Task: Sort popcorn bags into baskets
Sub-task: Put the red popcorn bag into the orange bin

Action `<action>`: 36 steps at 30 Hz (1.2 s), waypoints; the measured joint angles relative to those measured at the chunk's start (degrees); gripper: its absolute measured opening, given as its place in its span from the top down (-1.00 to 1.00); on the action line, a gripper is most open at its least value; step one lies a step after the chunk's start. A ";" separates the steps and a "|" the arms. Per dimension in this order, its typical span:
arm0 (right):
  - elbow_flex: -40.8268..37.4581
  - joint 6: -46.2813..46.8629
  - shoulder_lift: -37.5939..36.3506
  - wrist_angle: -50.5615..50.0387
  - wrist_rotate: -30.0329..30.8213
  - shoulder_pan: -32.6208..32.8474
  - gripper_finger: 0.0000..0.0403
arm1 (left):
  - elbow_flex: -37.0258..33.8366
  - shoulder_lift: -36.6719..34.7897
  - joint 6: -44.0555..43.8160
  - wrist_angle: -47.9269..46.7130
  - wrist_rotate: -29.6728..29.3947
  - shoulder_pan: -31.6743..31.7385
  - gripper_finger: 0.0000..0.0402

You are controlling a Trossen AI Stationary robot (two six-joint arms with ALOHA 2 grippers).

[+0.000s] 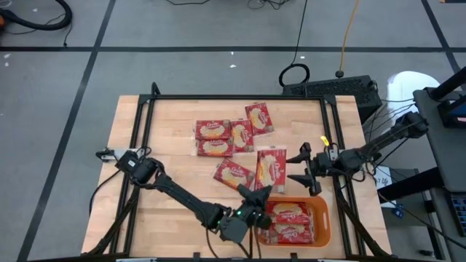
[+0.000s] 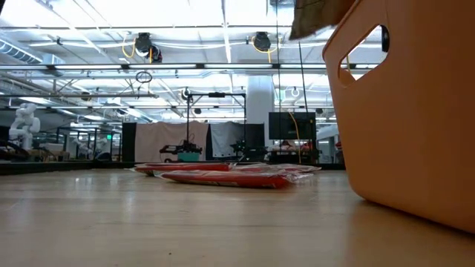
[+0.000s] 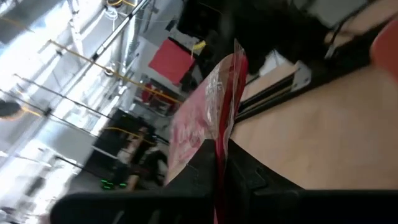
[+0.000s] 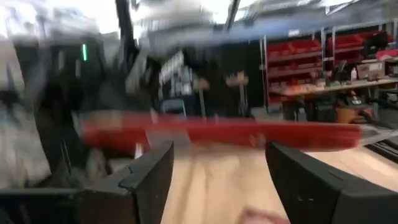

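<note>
No legible text in any view, cream oval labels on the red popcorn bags (image 1: 214, 131) carried print too small to read, lettering on the bag (image 3: 208, 106) near the left wrist camera was blurred

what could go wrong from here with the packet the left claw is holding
1. The left claw pinches a flat red popcorn packet by one edge only, so it may slip or swing before reaching the shallow orange plastic basket.
2. The basket already holds red packets; another could land on the rim.
3. The open right claw hangs close by, so the arms might collide.
</note>
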 joint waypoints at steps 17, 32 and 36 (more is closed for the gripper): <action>8.23 -25.70 7.47 -16.44 19.74 15.45 -0.20 | -0.07 -0.45 -12.51 -0.15 -4.37 -4.09 0.86; 32.56 -47.97 31.29 -25.47 43.84 27.80 -0.20 | -0.04 -0.66 -16.82 -3.57 2.88 -4.24 0.88; 33.77 -48.20 31.32 -25.43 43.95 29.06 -0.20 | -0.04 -0.66 -17.49 -4.62 2.57 -4.87 0.89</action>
